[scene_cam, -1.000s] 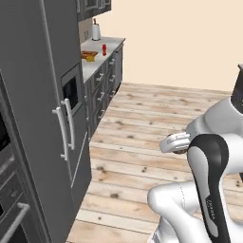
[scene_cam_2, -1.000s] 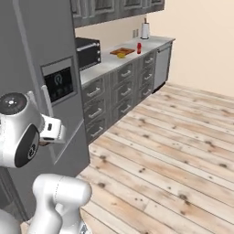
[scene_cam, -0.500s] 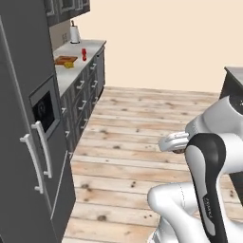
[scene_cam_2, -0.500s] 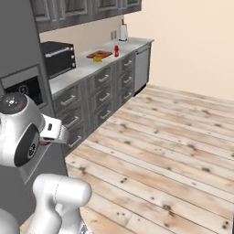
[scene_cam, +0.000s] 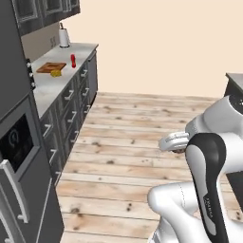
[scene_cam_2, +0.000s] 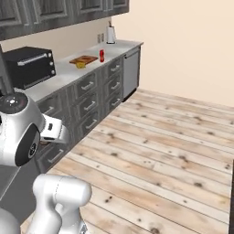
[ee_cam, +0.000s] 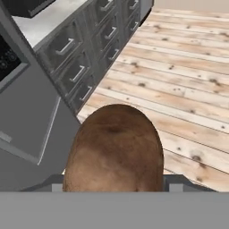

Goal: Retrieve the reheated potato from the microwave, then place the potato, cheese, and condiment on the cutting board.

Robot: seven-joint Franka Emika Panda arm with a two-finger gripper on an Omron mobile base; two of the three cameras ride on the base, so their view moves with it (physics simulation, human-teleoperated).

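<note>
Wooden floor (ee_cam: 179,80) lies below; tool seemingly clamped on the potato (ee_cam: 114,150), its tips hidden.

On the counter (scene_cam: 71,59), the cutting board (scene_cam: 51,67) serves as landmark: the cheese (scene_cam: 56,73) lies just beside its near edge, the condiment (scene_cam: 73,60) stands just beside it, the toaster oven (scene_cam_2: 28,66) well short of it.

You see a grey tabletop (scene_cam: 61,78) running along the dark cabinets. On it lies the brown cutting board (scene_cam: 51,67), with the yellow cheese (scene_cam: 56,73) just beside its near edge and the red condiment (scene_cam: 73,60) standing near it. A paper towel roll (scene_cam: 63,37) stands at the far end, a black toaster oven (scene_cam_2: 28,66) nearer you.
</note>
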